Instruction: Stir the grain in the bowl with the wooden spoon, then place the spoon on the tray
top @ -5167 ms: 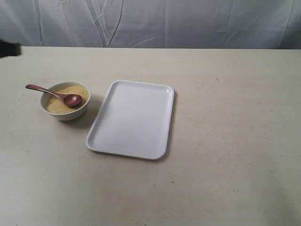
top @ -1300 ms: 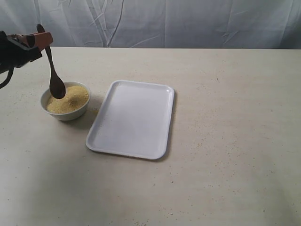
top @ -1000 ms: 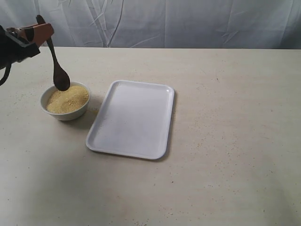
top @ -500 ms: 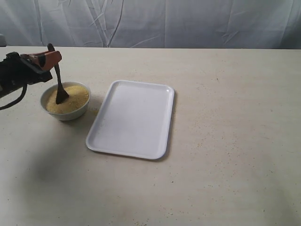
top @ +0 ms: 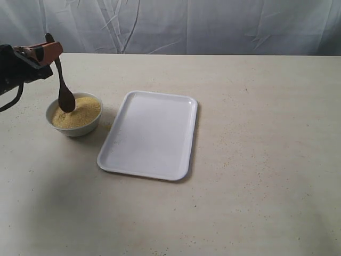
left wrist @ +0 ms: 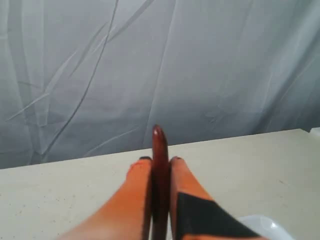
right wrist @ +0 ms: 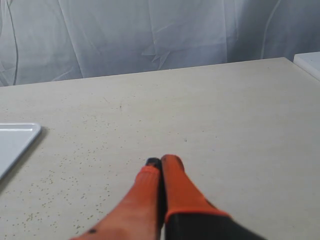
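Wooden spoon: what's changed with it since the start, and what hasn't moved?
The left gripper came in and took the wooden spoon by its handle; before that it lay in the bowl, untouched. It now hangs scoop-down over the grain, lifted again after dipping in half a second ago. The bowl and the tray stayed put, and the tray is still empty.

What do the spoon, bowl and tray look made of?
Spoon: dark reddish-brown with a smooth, slightly glossy scoop, so likely finished wood. Bowl: plain white, smooth wall, probably glazed ceramic. Tray: flat white, smooth, low rim; plastic or melamine perhaps, the look leaves it open.
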Robot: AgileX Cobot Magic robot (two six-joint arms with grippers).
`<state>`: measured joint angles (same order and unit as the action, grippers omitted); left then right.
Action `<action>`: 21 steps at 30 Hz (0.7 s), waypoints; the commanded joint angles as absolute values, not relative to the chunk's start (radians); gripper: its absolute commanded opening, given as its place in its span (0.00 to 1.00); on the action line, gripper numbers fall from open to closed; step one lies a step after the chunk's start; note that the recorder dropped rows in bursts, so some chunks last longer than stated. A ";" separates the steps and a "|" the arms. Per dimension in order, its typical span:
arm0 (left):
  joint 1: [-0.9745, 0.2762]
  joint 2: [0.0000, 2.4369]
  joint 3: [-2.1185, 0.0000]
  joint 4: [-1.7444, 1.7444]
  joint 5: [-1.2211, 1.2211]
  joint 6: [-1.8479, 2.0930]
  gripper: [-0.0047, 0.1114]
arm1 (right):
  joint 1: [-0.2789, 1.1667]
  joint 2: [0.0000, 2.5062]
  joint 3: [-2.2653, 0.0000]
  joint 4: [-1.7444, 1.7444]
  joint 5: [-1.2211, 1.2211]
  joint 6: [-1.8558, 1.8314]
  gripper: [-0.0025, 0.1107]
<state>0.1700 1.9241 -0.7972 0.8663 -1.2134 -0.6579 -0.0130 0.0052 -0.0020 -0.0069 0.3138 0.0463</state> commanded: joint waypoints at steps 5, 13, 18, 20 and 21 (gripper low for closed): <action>0.171 2.049 -0.798 0.893 -1.221 -0.628 0.04 | -0.010 0.000 0.000 -0.006 0.304 0.045 0.02; 0.171 2.043 -0.794 0.884 -1.221 -0.711 0.04 | -0.010 0.000 0.000 -0.006 0.304 0.045 0.02; 0.171 1.966 -0.794 0.839 -1.221 -0.721 0.04 | -0.010 0.000 0.000 -0.006 0.304 0.045 0.02; 0.171 1.948 -0.797 0.811 -1.221 -0.721 0.04 | -0.010 0.000 0.000 -0.006 0.304 0.045 0.02; 0.171 1.943 -0.801 0.798 -1.221 -0.721 0.04 | -0.010 0.000 0.000 -0.006 0.304 0.045 0.02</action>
